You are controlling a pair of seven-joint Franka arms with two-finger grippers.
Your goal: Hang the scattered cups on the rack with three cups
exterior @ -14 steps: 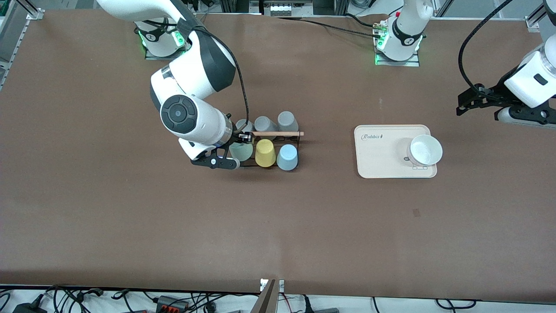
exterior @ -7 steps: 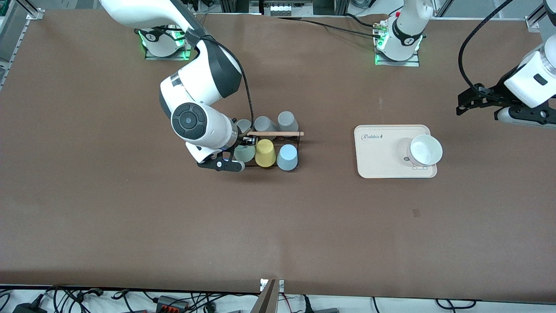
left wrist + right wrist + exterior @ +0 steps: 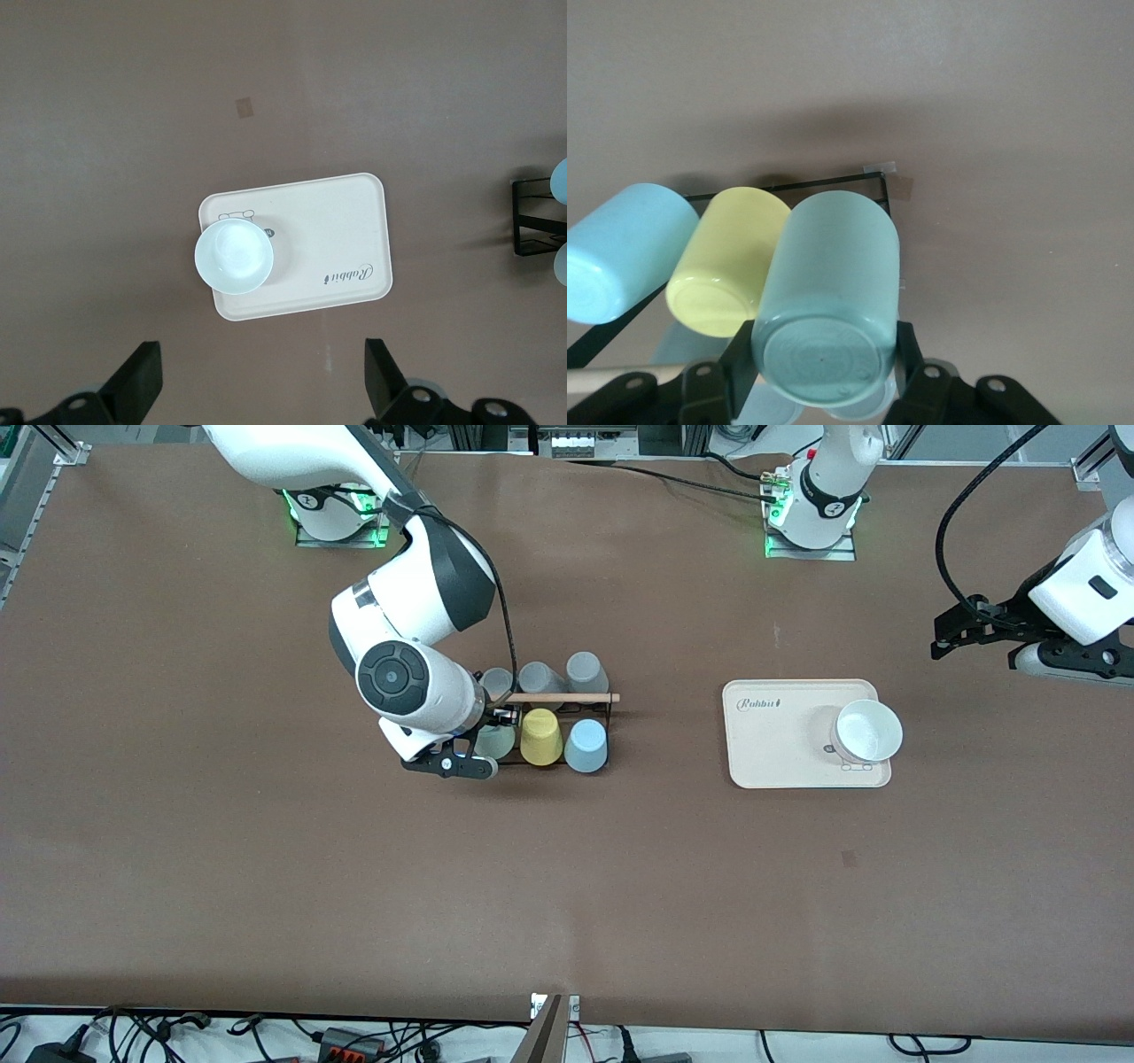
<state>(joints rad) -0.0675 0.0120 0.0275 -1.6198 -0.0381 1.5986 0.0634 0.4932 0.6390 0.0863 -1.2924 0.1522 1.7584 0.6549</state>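
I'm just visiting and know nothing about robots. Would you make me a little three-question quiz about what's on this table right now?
1. True or false: the right gripper is shut on the mint-green cup.
2. Which cup sits on the rack between the mint-green cup and the light blue cup? A grey, B yellow, C white.
3. What stands on the beige tray?

Key: 1 true. 2 B, the yellow cup. 3 A white bowl; the open left gripper hangs above it.
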